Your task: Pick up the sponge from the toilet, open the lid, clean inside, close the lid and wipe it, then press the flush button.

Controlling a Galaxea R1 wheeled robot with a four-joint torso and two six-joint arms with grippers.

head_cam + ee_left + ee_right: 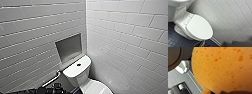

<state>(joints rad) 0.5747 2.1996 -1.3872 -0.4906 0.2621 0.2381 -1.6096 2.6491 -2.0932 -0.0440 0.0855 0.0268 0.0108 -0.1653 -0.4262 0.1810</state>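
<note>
Two white tiled walls (pixel 125 37), recessed niche (pixel 68 47), grab bar (pixel 52 79) beside toilet (pixel 77 70).

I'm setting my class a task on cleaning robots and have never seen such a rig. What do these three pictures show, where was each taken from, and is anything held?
This is a wheeled robot with two arms. One camera sits high on its head and looks down into a tiled corner: a white toilet, a flush button on its tank, a wall niche and a grab bar. One sits on the left wrist: it shows the lid shut and bare, above a dark blue floor. One sits on the right wrist: the orange sponge is close before it, so that arm probably carries it.
</note>
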